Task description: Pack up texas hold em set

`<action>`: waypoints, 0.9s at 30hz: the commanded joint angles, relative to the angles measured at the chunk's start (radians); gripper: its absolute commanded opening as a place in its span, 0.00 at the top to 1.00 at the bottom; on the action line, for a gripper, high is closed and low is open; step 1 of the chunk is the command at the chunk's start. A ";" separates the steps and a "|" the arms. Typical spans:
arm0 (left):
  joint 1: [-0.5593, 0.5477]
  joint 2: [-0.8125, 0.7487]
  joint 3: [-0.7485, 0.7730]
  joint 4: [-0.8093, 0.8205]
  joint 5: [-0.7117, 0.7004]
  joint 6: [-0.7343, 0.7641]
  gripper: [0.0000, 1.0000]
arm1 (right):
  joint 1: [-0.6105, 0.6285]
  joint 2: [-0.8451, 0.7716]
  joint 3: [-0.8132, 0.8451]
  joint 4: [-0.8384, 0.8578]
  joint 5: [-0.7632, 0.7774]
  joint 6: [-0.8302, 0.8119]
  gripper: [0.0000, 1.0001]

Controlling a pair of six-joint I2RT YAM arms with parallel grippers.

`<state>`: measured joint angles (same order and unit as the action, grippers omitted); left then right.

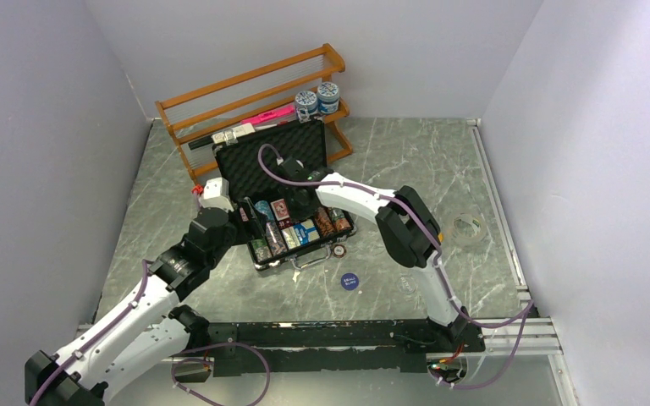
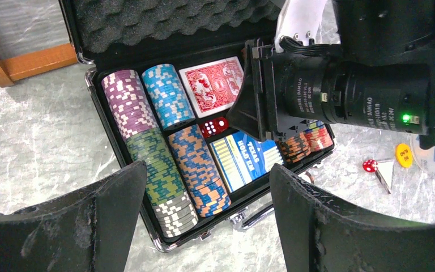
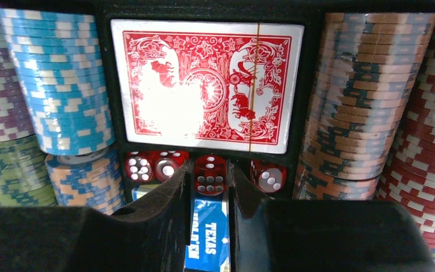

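Observation:
The black briefcase [image 1: 281, 152] lies open on the table, its foam lid raised. Its tray holds chip stacks [image 2: 147, 136], a red card deck [image 3: 204, 79], a blue "Texas Hold'em" deck [image 2: 243, 161] and a row of red dice [image 3: 147, 167]. My right gripper [image 3: 210, 177] reaches down into the dice slot and is shut on a red die [image 3: 210, 175]; it also shows in the top view [image 1: 300, 203]. My left gripper [image 2: 208, 170] is open and empty, hovering over the case's front left edge. A loose red die [image 2: 369, 165], a yellow disc [image 2: 404, 154] and a blue disc [image 1: 349, 281] lie on the table.
The orange wooden rack [image 1: 220, 91] stands behind the case with two blue-and-white jars [image 1: 317, 100] on it. A clear round piece [image 1: 468, 227] lies at the right. The case's metal handle [image 1: 317, 258] points toward the arms. White walls enclose the table.

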<state>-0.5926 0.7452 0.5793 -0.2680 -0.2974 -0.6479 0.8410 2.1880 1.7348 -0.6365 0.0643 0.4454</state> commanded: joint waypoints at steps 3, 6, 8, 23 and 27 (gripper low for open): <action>-0.004 -0.017 0.016 0.001 -0.019 -0.006 0.15 | 0.014 0.051 0.029 -0.035 0.061 -0.015 0.75; -0.004 -0.017 0.016 0.001 -0.018 -0.004 0.15 | 0.015 0.057 0.042 -0.043 0.065 -0.010 0.72; -0.004 -0.014 0.016 0.001 -0.017 -0.005 0.15 | 0.015 0.061 0.056 -0.051 0.063 -0.008 0.70; -0.004 -0.021 0.014 -0.002 -0.014 -0.005 0.15 | 0.016 -0.033 0.080 -0.059 0.015 0.003 0.59; -0.003 -0.021 0.013 0.000 -0.013 -0.006 0.15 | 0.015 -0.053 0.081 -0.062 0.013 0.010 0.61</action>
<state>-0.5926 0.7364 0.5793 -0.2760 -0.2974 -0.6479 0.8505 2.2189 1.8008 -0.7074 0.0975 0.4454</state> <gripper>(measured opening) 0.846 0.402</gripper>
